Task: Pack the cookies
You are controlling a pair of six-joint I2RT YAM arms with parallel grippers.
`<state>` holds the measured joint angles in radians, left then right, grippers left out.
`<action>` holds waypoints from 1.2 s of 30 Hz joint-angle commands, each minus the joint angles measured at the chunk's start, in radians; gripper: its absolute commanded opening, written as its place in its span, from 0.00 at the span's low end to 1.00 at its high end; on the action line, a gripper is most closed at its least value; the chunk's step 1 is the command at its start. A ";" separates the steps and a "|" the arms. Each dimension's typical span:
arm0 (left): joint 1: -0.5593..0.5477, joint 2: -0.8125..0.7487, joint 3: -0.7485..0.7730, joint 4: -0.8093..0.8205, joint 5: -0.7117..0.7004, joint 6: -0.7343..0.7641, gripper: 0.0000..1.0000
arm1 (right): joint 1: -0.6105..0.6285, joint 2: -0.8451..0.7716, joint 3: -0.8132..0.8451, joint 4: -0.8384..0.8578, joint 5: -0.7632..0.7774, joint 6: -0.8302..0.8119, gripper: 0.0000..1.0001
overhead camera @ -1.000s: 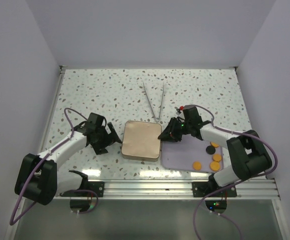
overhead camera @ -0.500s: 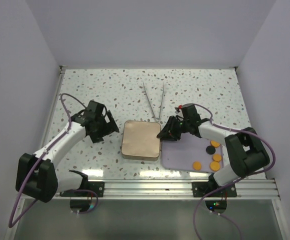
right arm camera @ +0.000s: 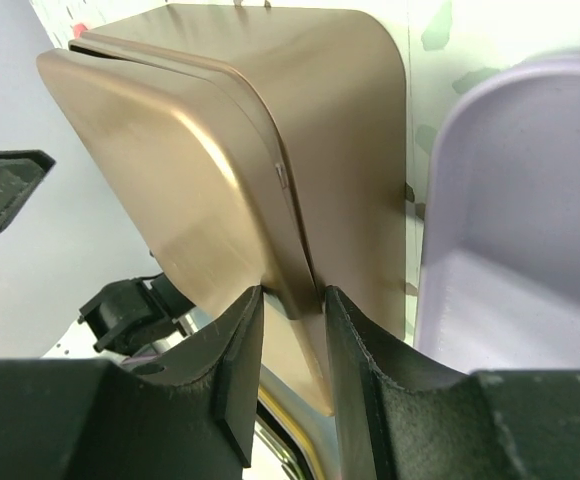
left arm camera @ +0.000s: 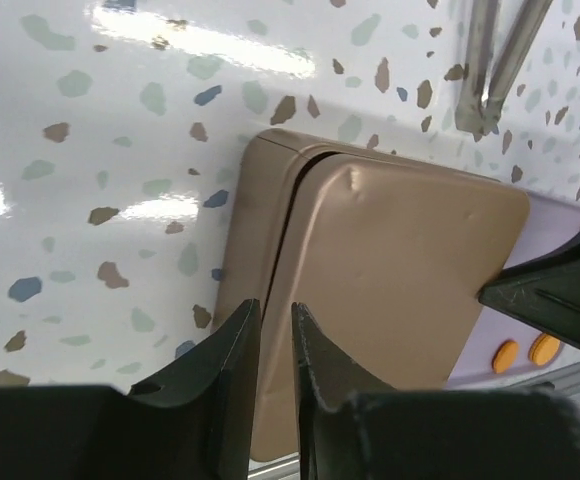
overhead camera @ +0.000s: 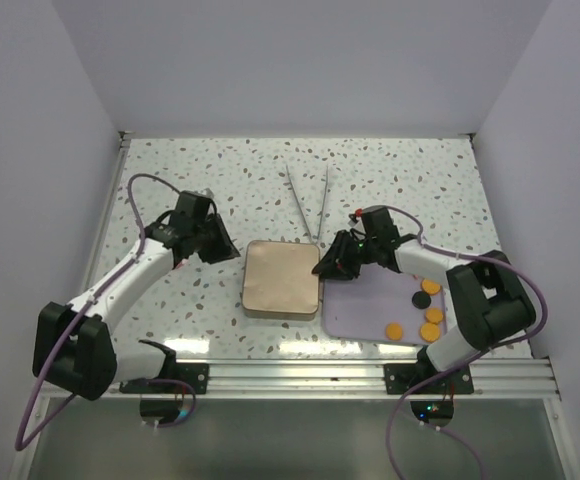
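Pinching one edge of the bronze lid (right arm camera: 160, 140), the right jaws are being shown in the right wrist view with one finger on each side of its rim. The lid is sitting askew over the bronze box (overhead camera: 281, 280), and a thin gap is showing along one side. The box is sitting at the middle of the speckled table (overhead camera: 170, 170), just left of a lavender tray (overhead camera: 365, 305). The cookies (overhead camera: 435, 315) are lying at the right end of that tray, four orange discs and one black disc (overhead camera: 419, 298), all well apart from both sets of jaws. The left jaws are being closed on nothing, above the table near the box's far left corner, with the left arm (overhead camera: 130, 280) stretched out from its base. A pair of metal tongs (overhead camera: 308, 205) is lying on the table behind the box, its joined end close to the box's far edge.
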<state>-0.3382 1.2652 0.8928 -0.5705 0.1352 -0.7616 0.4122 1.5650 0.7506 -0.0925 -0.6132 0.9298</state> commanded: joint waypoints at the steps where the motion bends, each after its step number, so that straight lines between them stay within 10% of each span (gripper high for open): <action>1: -0.038 0.052 0.061 0.103 0.078 0.045 0.24 | 0.000 0.029 0.041 -0.006 0.040 0.004 0.34; 17: -0.068 0.318 0.107 0.124 0.020 0.085 0.21 | 0.000 0.064 0.073 0.013 0.043 0.030 0.35; 36: -0.009 0.412 0.219 0.054 -0.048 0.120 0.21 | -0.001 -0.066 0.164 -0.173 0.105 -0.037 0.64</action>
<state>-0.3515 1.6829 1.1030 -0.4767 0.1074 -0.6739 0.4122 1.5661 0.8680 -0.2005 -0.5350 0.9230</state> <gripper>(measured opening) 0.215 0.641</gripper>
